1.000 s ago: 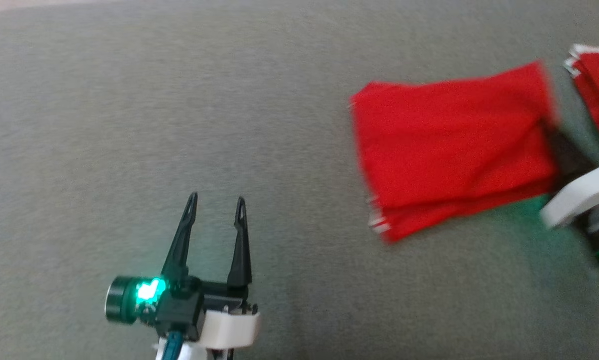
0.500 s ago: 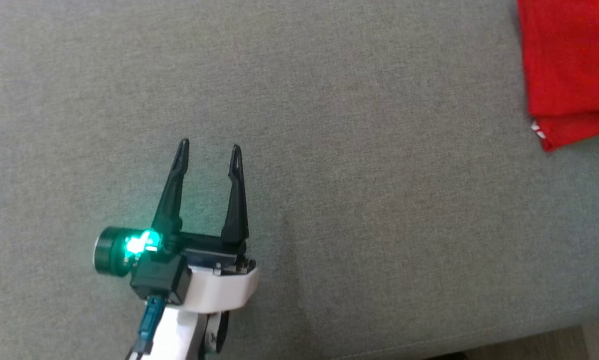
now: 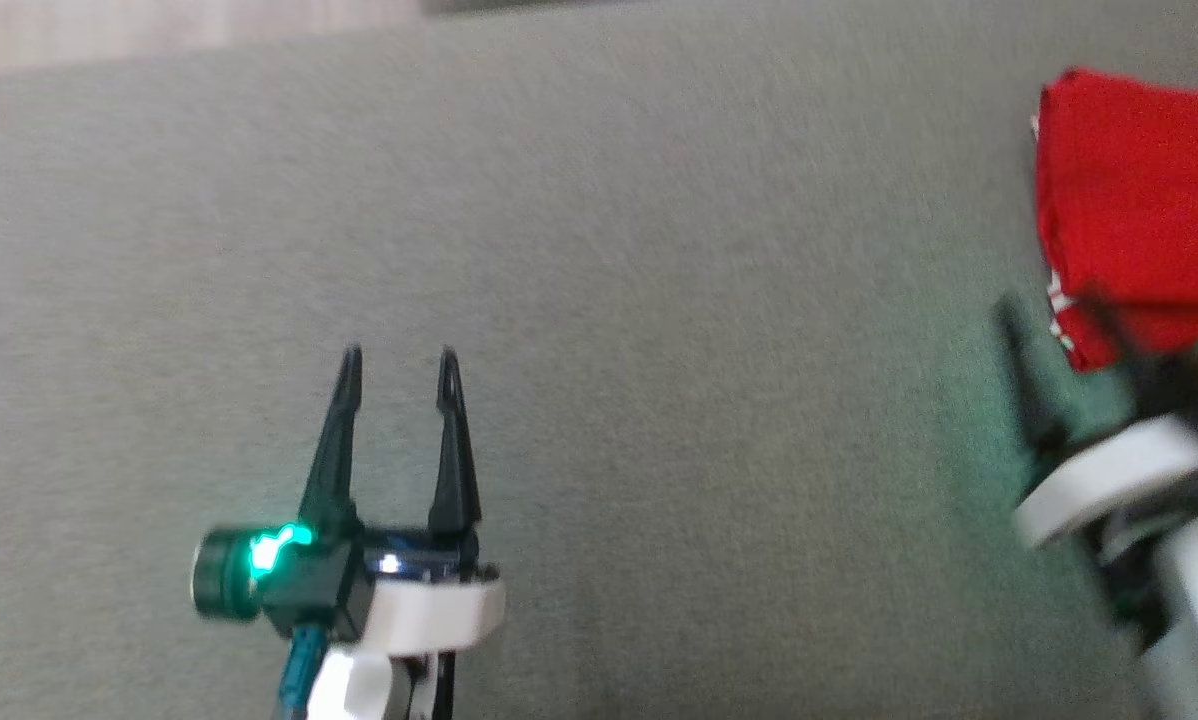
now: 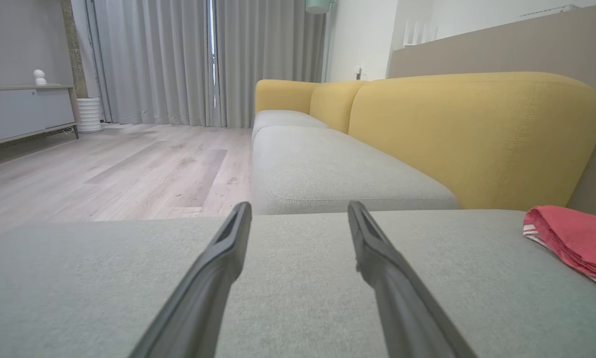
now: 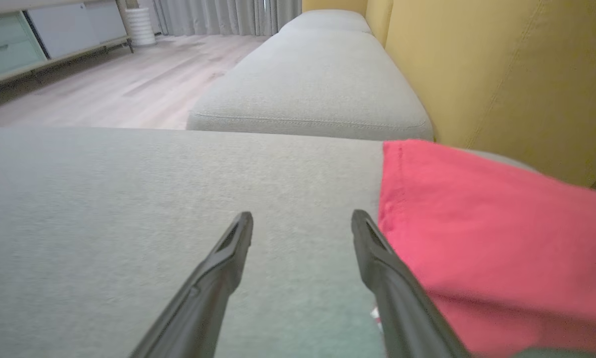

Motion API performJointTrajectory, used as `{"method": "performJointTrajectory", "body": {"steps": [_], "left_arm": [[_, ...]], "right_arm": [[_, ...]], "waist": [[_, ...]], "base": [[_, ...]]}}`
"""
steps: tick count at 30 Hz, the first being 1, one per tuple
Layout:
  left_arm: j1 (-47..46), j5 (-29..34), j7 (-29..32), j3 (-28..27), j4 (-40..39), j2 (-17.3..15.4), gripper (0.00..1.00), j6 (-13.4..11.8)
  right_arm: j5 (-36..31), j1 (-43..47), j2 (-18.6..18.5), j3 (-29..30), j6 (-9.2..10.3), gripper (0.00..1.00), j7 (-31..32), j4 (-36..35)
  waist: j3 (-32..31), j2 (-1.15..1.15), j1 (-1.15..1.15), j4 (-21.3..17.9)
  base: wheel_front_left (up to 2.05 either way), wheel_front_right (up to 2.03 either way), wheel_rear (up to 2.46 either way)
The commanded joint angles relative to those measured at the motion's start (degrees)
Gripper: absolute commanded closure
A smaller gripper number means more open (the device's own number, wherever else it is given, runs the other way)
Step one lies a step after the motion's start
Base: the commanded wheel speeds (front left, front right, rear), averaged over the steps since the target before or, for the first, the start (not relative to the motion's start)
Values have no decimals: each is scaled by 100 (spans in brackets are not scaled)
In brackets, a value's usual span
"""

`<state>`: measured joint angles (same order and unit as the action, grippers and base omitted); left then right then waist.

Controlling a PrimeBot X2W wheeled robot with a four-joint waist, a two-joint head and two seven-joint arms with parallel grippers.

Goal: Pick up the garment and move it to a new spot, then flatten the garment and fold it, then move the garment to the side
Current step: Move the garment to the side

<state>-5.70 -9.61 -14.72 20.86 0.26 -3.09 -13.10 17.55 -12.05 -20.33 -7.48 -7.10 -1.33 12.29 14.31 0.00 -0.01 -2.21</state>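
Garment: red cloth (image 3: pixel 1129 210), folded into a flat oblong of stacked layers, with white stripes showing at one corner; it lies on the grey seat cushion (image 3: pixel 659 250) at the robot's right, near the yellow backrest (image 4: pixel 472 134)
Left gripper: (image 3: pixel 399 360) poised low over bare cushion, well apart from the garment, its two long dark fingers spread wide and empty
Right gripper: (image 5: pixel 303 216) fingers parted wide with nothing between them; one finger runs just beside the garment's near edge, and contact cannot be told; in the head view it is blurred
Cushion: coarse grey woven upholstery, flat on top, with rounded edges
Backrest: mustard-yellow fabric, plump and rounded
Pot: white, ribbed, cylindrical (image 4: pixel 90 113), standing on pale wood planks (image 4: pixel 129 169) by grey pleated curtains (image 4: pixel 153 59); its contents are too small to make out
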Motion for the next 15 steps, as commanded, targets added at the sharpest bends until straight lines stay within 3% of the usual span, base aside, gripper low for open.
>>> {"method": "performJointTrajectory", "body": {"steps": [1,5,9,11,15], "left_arm": [[30,-15,-28,-155,-133,21,0,-14],[409,-38,-28,-234,-38,21,0,38],[821,-31,-28,-374,-24,21,0,124],[1095,5,-28,-480,-81,21,0,203],[1459,37,-28,-563,-127,21,0,253]], "right_arm": [[48,-9,-43,-120,-39,0,-175,-122],[26,455,417,-491,-39,0,-1028,275],[-242,865,795,-602,-39,0,-1349,441],[-356,1216,1193,-255,-39,0,-1362,-3],[-638,1787,1478,58,-39,0,-1364,-416]], "waist": [[-486,0,1,358],[-1004,0,1,607],[-1430,0,1,759],[-1605,0,1,804],[-1784,0,1,820]], "base": [[0,0,0],[0,0,0],[0,0,0],[0,0,0],[0,0,0]]}}
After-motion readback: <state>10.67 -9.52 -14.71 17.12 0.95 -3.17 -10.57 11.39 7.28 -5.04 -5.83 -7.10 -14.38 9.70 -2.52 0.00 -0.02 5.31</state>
